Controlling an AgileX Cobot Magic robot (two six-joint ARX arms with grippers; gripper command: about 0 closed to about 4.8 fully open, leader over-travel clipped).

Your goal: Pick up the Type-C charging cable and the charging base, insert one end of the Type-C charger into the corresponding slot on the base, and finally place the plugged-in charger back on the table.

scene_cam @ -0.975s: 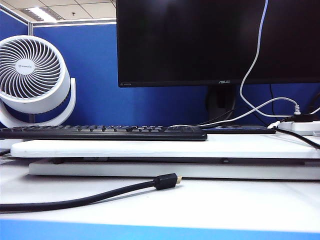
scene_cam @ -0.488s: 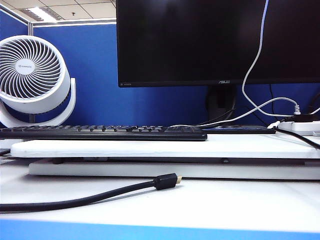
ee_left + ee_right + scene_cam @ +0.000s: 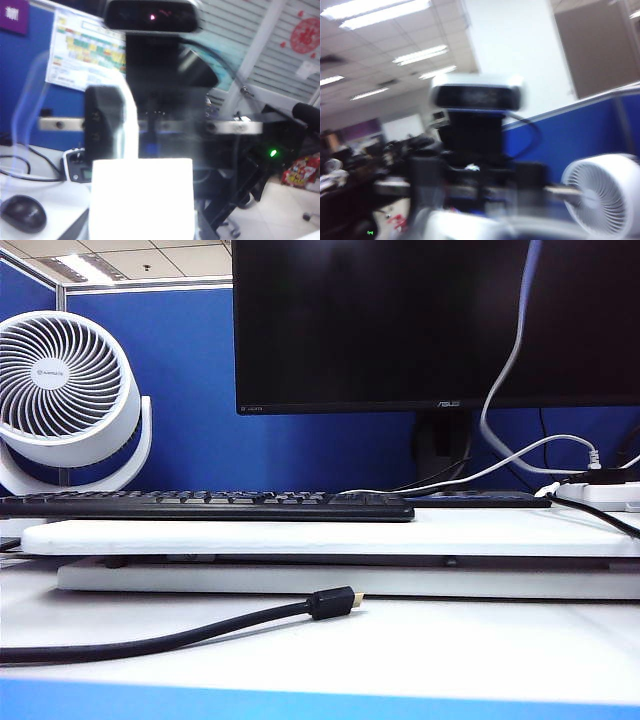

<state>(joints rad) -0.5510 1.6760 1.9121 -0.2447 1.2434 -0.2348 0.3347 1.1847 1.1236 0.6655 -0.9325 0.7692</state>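
Left wrist view: the small white rectangular plastic charging base (image 3: 142, 200) sits glaring and close, seemingly pinched in the left tool (image 3: 150, 120).

Whether the plug is seated cannot be told. In the exterior view neither arm shows, and the thin, loose white Type-C charging cable (image 3: 510, 360) hangs from above in front of the black monitor (image 3: 400, 320), so both task items look well above the white worktop (image 3: 480, 650). The right tool (image 3: 477, 180), blurred, seems spread with nothing between its fingers. It should probably draw straight away from the cord without dragging it. The left tool should then lower the base level onto bare worktop, away from the thick black gold-tipped cable (image 3: 200, 632), and let go only once it rests.
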